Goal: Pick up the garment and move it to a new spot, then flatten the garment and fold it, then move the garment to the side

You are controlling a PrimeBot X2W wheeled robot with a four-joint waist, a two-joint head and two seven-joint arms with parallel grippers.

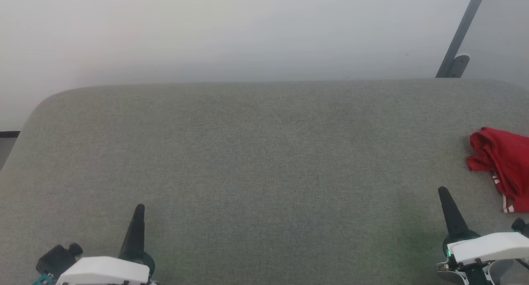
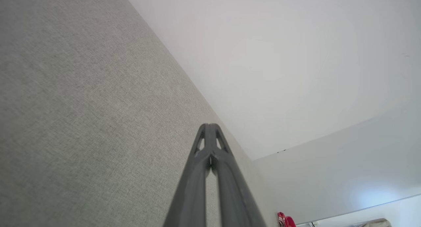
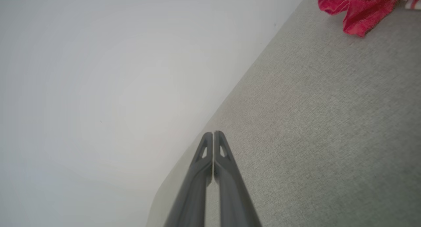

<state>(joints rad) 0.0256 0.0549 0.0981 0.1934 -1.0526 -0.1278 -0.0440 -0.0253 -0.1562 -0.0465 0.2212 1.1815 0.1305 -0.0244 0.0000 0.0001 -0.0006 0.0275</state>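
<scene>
While the garment point(image 1: 502, 163) lies bunched at the right edge of the grey fabric surface point(image 1: 264, 153), probably running out of frame, left gripper point(image 1: 139, 210) and right gripper point(image 1: 444, 193) sit near-side, both 2-finger pairs pinched together, empty.

Head view, read from the centre of the padded surface point(image 1: 264, 153). The wall point(image 1: 248, 29) stands behind its far edge at 12 o'clock. A slanted bar point(image 1: 459, 39) rises behind the far edge at 2 o'clock. The garment point(image 1: 502, 165) lies on the surface at 3 o'clock, at the right border. The right gripper point(image 1: 443, 191) sits at 4 o'clock, near the garment but apart from it. The left gripper point(image 1: 139, 208) sits at 7 o'clock, well apart from the garment.
</scene>
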